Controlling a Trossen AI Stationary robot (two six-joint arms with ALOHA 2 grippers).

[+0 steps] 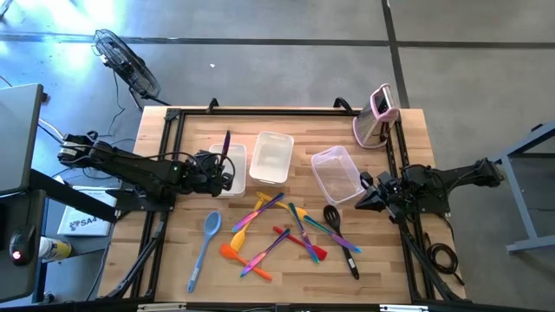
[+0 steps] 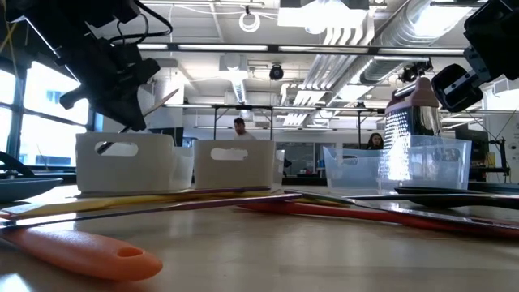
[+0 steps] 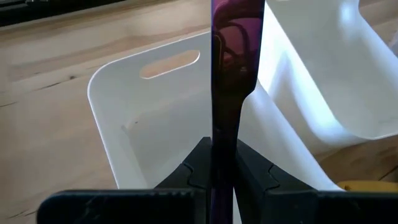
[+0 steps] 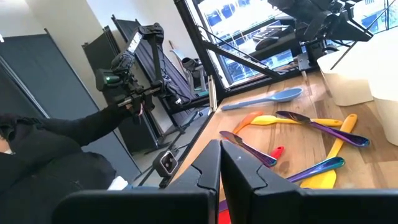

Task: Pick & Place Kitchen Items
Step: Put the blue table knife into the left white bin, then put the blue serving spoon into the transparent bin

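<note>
Utensils, assorted, long-handled: one purple utensil [image 3: 231, 68] is sitting clamped between the fingers [image 3: 196, 171] of the left gripper [image 1: 227, 170], its shiny flat shaft passing up between the two pads and extending well beyond the fingertips; the working end is running out of the wrist view, so its kind cannot be told. Directly beyond and below those fingertips a white tub [image 3: 134, 118] with a slot handle is lying open, and a second white tub [image 1: 271, 157] is standing just beside it. Remaining utensils are lying loose on the wooden table [image 1: 169, 251], apart from either gripper: a light blue spoon [image 1: 205, 246] off to one side, then a crossed heap holding a yellow spatula [image 1: 244, 227], an orange spatula [image 1: 232, 255], a red utensil [image 1: 303, 243], iridescent purple pieces and a black ladle [image 1: 340, 237]. Right gripper [image 1: 362, 203] is hovering with its fingers [image 4: 210, 165] pressed together on nothing, the heap lying ahead of its fingertips and a clear tub [image 1: 335, 172] just beside it. A pink-and-white gadget [image 1: 376, 117] is standing upright at the table's far corner, well apart from both sets of fingers.
</note>
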